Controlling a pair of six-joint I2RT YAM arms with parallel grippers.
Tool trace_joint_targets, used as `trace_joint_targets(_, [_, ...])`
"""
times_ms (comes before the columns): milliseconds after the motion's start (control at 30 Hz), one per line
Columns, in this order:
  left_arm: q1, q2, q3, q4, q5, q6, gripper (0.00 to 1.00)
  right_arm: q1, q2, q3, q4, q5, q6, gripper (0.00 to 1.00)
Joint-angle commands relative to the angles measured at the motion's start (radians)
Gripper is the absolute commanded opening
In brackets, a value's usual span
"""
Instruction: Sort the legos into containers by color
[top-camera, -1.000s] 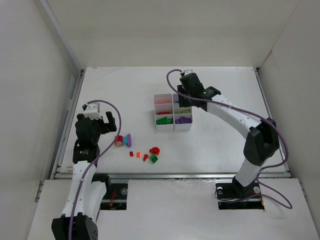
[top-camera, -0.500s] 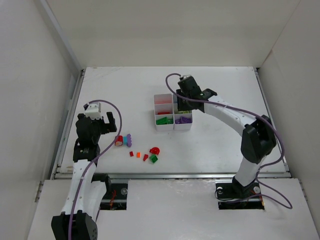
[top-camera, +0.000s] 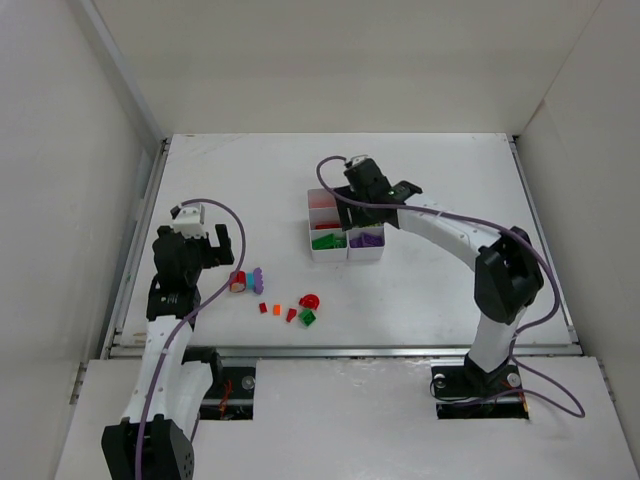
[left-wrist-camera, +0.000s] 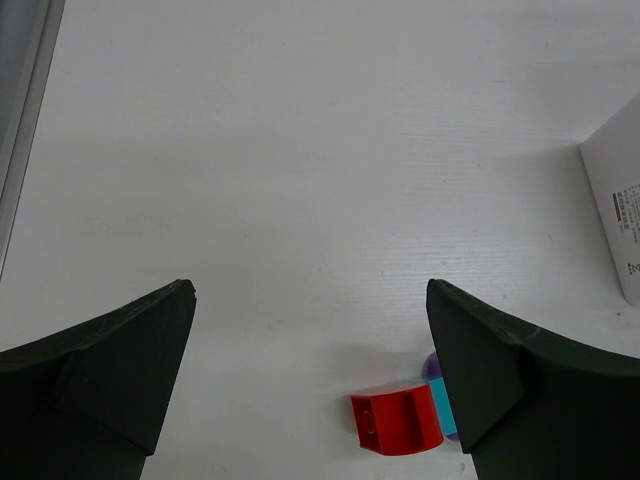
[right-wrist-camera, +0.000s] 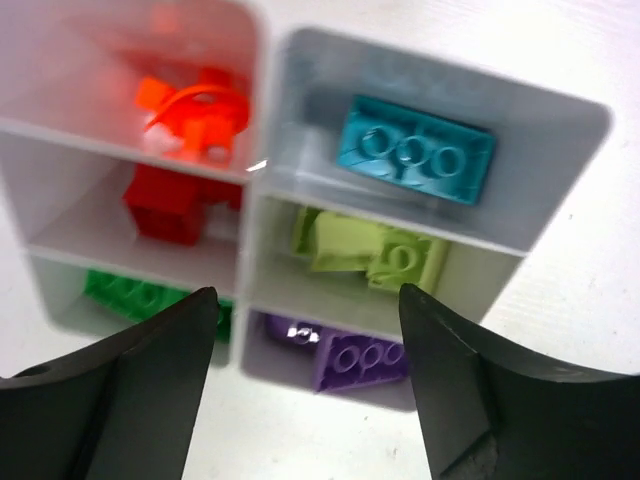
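Note:
The containers are one white six-compartment tray (top-camera: 346, 256), seen close in the right wrist view (right-wrist-camera: 262, 170). It holds orange (right-wrist-camera: 195, 110), red (right-wrist-camera: 168, 203), green (right-wrist-camera: 135, 295), cyan (right-wrist-camera: 416, 150), yellow-green (right-wrist-camera: 368, 246) and purple (right-wrist-camera: 362, 352) legos, one color per compartment. My right gripper (top-camera: 348, 212) hovers open over the tray (right-wrist-camera: 305, 297), nothing between its fingers. Loose legos lie left of the tray: a red brick (left-wrist-camera: 397, 418) joined by cyan (left-wrist-camera: 446, 405) and purple (left-wrist-camera: 431, 366) bits. My left gripper (left-wrist-camera: 308, 292) stands wide open above and just left of them (top-camera: 215, 250).
More loose pieces lie near the front edge: a small red bit (top-camera: 263, 308), an orange bit (top-camera: 276, 310), a red bit (top-camera: 291, 314), a green piece (top-camera: 307, 318) and a red round piece (top-camera: 309, 300). White walls enclose the table on three sides.
The right arm has lowered its gripper a little over the tray's middle, and its jaws have opened. The left arm has not moved.

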Motion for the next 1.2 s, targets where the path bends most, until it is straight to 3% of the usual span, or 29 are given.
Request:
trace_joint_targets(0, [0.003, -0.005, 0.047, 0.031, 0.014, 0.010, 1.00, 0.061, -0.094, 0.036, 0.034, 0.011, -0.089, 0.79])
trace_joint_targets(100, [0.003, -0.005, 0.047, 0.040, 0.023, 0.010, 1.00, 0.114, -0.140, -0.006, 0.073, -0.088, -0.168, 0.79])
trace_joint_targets(200, [0.003, -0.005, 0.047, 0.051, 0.023, 0.010, 1.00, 0.167, -0.140, -0.026, 0.051, -0.314, -0.277, 0.79])
trace_joint_targets(300, [0.003, -0.005, 0.038, 0.062, -0.003, 0.050, 1.00, 0.242, -0.095, -0.063, 0.024, -0.427, -0.312, 0.81])
trace_joint_targets(433, [0.003, -0.014, 0.038, 0.080, -0.084, 0.090, 1.00, 0.360, -0.086, -0.099, 0.024, -0.397, -0.303, 0.81])
trace_joint_targets(567, [0.003, -0.005, 0.038, 0.080, -0.153, 0.099, 1.00, 0.385, -0.075, -0.137, 0.067, -0.397, -0.222, 0.76])
trace_joint_targets(600, [0.003, -0.014, 0.038, 0.080, -0.164, 0.099, 1.00, 0.399, -0.075, -0.148, 0.067, -0.397, -0.202, 0.74])
trace_joint_targets(667, [0.003, -0.028, 0.015, 0.080, -0.175, 0.112, 1.00, 0.429, -0.075, -0.158, 0.078, -0.397, -0.189, 0.59])
trace_joint_targets(767, [0.003, -0.052, 0.005, 0.092, -0.198, 0.121, 1.00, 0.476, -0.075, -0.204, 0.078, -0.365, -0.151, 0.53])
trace_joint_targets(833, [-0.010, -0.064, -0.005, 0.103, -0.207, 0.121, 1.00, 0.494, -0.075, -0.252, 0.110, -0.364, -0.108, 0.53])
trace_joint_targets(1000, [-0.039, -0.086, -0.005, 0.103, -0.207, 0.121, 1.00, 0.506, -0.086, -0.339, 0.172, -0.317, -0.004, 0.72])
trace_joint_targets(1167, [-0.039, -0.106, -0.015, 0.112, -0.198, 0.121, 1.00, 0.506, -0.057, -0.373, 0.224, -0.298, 0.032, 0.78])
